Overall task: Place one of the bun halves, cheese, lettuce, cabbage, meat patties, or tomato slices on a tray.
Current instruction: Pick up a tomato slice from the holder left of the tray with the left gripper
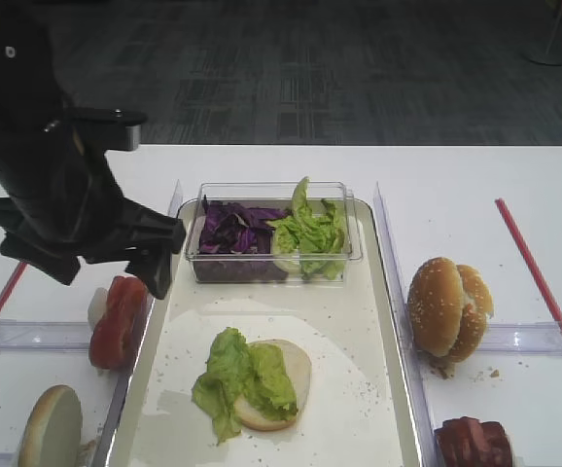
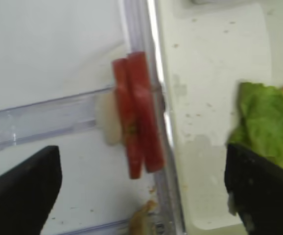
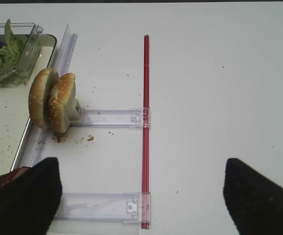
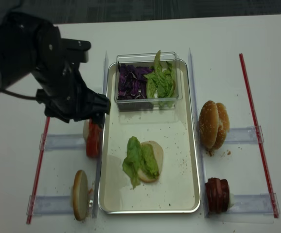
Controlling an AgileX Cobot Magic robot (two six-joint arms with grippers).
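So a bun half [image 1: 279,384] with lettuce [image 1: 242,377] lies on the tray [image 1: 359,321], and the left gripper [image 2: 141,183], fingers apart and empty, hovers over the tomato slices [image 2: 137,132] just left of the tray.

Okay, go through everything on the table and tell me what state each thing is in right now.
left gripper: open, above the tomato slices.
right gripper: open, empty.
tomato slices: on edge, outside the tray.
tray: holds bun half and tub.
bun half: flat, lettuce on top.
clear tub: open, holding cabbage and lettuce.

Lab-style test bench — white table [image 1: 291,161], red tape lines [image 4: 257,128], grey carpet [image 1: 291,78]
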